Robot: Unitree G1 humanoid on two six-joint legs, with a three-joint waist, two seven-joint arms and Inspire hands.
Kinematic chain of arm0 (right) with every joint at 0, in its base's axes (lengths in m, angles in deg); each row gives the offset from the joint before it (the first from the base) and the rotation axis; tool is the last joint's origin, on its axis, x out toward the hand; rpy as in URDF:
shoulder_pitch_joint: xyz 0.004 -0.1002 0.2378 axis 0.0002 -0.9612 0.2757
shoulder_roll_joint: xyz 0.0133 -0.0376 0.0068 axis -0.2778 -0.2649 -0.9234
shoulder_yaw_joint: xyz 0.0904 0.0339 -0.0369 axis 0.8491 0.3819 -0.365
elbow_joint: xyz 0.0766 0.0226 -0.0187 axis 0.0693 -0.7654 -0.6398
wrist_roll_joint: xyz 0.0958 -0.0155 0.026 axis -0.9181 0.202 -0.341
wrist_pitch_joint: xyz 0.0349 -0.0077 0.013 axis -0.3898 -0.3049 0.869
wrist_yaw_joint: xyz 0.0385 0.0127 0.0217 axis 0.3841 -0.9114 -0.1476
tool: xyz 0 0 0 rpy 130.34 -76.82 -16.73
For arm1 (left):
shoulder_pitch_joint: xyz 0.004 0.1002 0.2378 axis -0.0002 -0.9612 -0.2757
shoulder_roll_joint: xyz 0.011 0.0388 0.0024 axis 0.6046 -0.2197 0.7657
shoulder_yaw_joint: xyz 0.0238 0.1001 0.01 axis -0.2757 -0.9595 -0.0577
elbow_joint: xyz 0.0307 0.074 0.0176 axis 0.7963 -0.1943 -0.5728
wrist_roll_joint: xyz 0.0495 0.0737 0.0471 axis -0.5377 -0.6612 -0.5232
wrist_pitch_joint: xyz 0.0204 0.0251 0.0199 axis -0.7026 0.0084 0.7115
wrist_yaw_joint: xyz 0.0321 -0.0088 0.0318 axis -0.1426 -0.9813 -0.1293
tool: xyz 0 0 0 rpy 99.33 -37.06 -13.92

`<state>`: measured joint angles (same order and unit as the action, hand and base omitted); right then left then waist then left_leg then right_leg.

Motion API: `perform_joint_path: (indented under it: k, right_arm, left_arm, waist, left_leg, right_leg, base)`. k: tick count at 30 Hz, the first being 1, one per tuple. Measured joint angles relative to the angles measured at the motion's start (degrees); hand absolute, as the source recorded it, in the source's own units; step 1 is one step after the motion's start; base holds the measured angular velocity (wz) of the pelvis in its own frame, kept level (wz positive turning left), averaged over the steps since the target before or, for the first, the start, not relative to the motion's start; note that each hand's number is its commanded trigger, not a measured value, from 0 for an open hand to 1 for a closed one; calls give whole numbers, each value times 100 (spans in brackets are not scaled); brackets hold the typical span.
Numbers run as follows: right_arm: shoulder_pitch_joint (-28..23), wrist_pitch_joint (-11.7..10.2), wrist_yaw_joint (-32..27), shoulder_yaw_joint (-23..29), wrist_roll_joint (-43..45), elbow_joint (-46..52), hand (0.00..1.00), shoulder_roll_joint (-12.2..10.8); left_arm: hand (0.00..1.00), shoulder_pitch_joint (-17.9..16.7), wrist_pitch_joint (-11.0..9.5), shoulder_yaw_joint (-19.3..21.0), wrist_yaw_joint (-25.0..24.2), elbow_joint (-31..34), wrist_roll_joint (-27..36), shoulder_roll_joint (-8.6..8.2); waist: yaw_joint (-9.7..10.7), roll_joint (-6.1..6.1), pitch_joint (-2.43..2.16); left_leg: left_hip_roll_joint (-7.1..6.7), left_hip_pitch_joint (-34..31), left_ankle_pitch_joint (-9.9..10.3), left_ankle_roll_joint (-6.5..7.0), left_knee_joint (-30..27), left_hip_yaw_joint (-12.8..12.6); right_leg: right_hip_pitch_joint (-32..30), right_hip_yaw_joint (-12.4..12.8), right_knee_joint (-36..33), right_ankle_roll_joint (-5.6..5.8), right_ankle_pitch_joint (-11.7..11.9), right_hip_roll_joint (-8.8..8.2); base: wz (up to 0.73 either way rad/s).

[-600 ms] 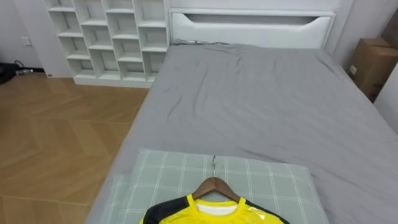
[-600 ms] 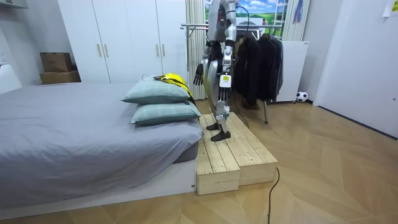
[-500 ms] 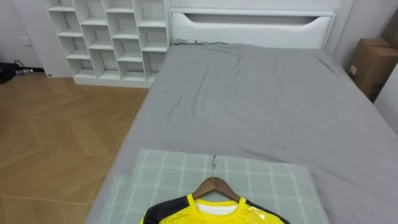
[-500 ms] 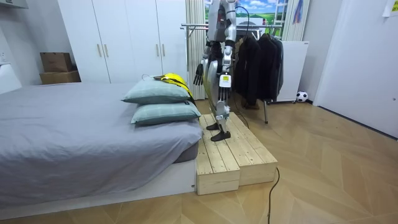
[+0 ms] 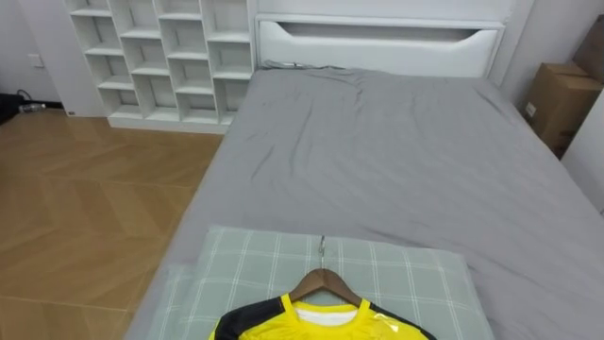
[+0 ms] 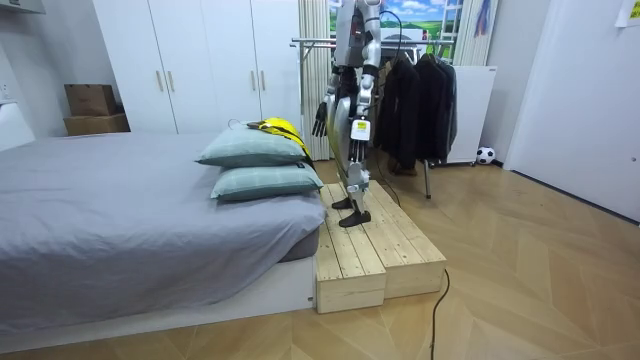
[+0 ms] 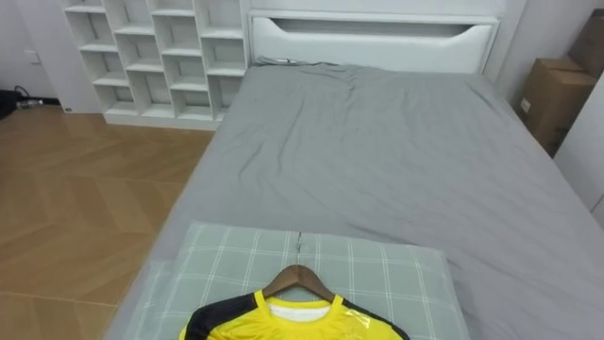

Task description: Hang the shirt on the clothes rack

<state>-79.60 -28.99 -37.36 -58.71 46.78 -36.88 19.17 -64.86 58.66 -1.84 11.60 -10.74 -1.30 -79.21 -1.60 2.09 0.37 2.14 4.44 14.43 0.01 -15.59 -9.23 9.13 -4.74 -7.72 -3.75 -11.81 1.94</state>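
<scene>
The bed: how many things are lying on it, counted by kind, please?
Checked pillows: 2
Yellow shirt: 1
Wooden hanger: 1
Total on the bed: 4

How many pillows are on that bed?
2, stacked at the bed's end nearest the robot. The upper pillow carries the yellow shirt; the lower pillow lies under it. Others could be hidden.
</scene>
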Motion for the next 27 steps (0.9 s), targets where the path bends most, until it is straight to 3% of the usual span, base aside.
perform_joint_path:
  k: [6, 13, 22, 27]
  right_arm:
    - [14, 0, -4, 18, -39, -75, 0, -2]
    - [18, 124, -62, 149, 15, -126, 0, -2]
    - [11, 121, -68, 447, 58, -182, 0, 8]
    - [8, 117, -89, 625, 359, -163, 0, 28]
  left_arm:
    - [0, -20, -14, 0, 22, -31, 58, -1]
    - [0, -127, 222, 30, -15, -131, 263, -49]
    - [0, -188, 207, 655, -77, -64, 801, -48]
    - [0, -294, 100, 1148, 74, 245, 1212, -37]
  waist:
    - [8, -13, -6]
    - [12, -84, -27]
    - [-27, -167, -7]
    - [-26, -201, -10]
  left_leg:
    - [-8, -19, 1, -1, 6, 5]
    - [-34, 25, 0, -1, 16, 51]
    - [-52, 64, 0, 2, 35, 85]
    - [-65, 81, -1, 3, 35, 132]
  right_leg:
    - [1, -4, 2, 0, 0, -3]
    - [52, -22, 8, 1, 0, -17]
    - [60, -39, -3, 21, -26, -34]
    - [90, -88, -2, 20, -27, -40]
  base:
    - [0]
    - [0]
    - [0]
    - [4]
